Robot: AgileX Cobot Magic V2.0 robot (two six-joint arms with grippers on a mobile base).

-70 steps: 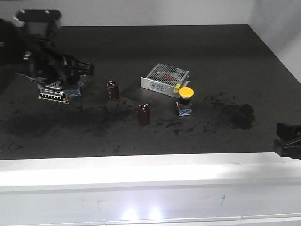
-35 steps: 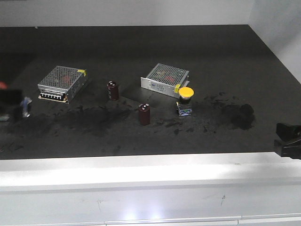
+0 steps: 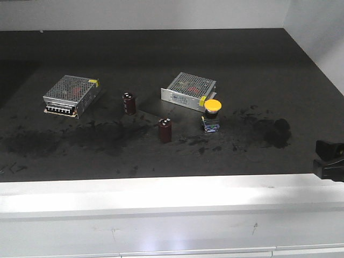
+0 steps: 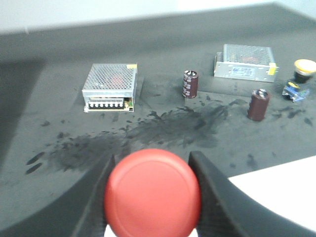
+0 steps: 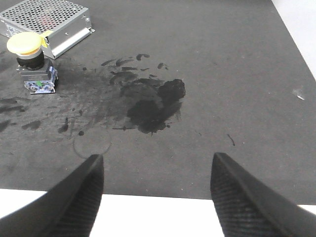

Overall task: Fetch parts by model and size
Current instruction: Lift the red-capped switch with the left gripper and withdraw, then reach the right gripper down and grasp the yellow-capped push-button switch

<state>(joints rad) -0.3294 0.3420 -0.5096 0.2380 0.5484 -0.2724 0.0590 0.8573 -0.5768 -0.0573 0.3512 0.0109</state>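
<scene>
1 round red btn [image 4: 152, 195], in L claw [image 4: 151, 162]

Left gripper [image 4: 153, 160] clamps the red-capped switch [image 4: 152, 193] between its fingers. Ahead-left: perforated metal box [image 4: 110, 85]. Ahead-right: capacitor [image 4: 190, 83], second capacitor [image 4: 258, 104], yellow-capped switch [image 4: 302, 74] farthest right.

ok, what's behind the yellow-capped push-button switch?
Right behind the yellow-capped push-button switch sits a perforated silver metal box, its yellow-tagged corner nearest. The cap hides part of that corner, so contact cannot be told.
</scene>
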